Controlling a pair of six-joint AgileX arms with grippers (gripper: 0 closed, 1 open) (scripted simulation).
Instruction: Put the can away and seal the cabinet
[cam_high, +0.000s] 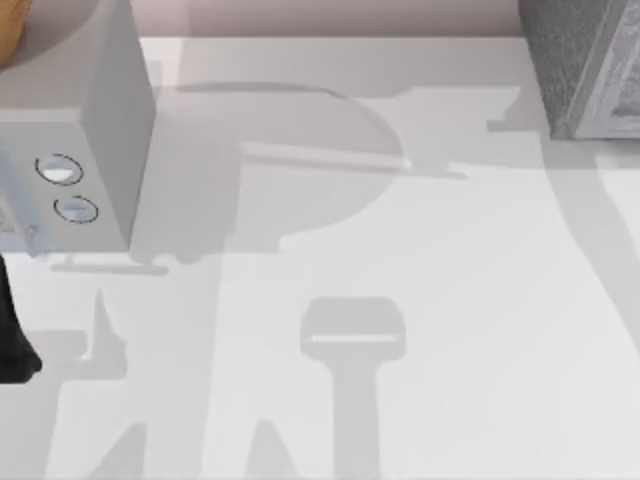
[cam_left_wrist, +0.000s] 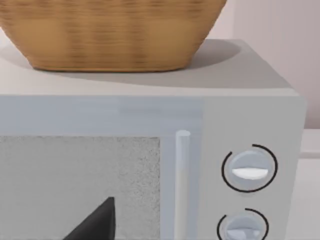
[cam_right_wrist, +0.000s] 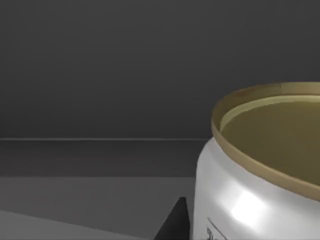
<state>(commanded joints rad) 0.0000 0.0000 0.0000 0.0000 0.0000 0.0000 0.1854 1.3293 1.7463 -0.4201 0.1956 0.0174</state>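
Basket (cam_left_wrist: 110, 35) and microwave (cam_left_wrist: 250, 115) are found at the far left of the counter (cam_high: 420, 300), the basket resting on the microwave's top. The microwave's door is seen closed, with an upright handle (cam_left_wrist: 182, 185) and two round knobs (cam_left_wrist: 249, 168) beside it. The left arm (cam_high: 15, 330) is placed at the counter's left edge, just below the microwave in the top view, and the left tool (cam_left_wrist: 97, 225) is pointed at the microwave door; whether it is apart or together cannot be told. This arm is judged idle.

At the far right, at the back, the grey speckled corner of the cabinet (cam_high: 580, 70) is seen. In the right wrist view the can (cam_right_wrist: 260, 170) is met close up and upright, its dull gold top level, against a dark background that is judged to be the cabinet's interior. The right tool (cam_right_wrist: 175, 222) is set just beside the can's white wall; whether it is clamped on the can cannot be told, nor whether the can's base is down.

The step in hand is judged to be the setting down of the can. It is best lowered upright until its base is fully borne, and released only then. The tool is best drawn straight back, so that the can is not brushed or tipped. Only once the arm is outside should the cabinet be shut.
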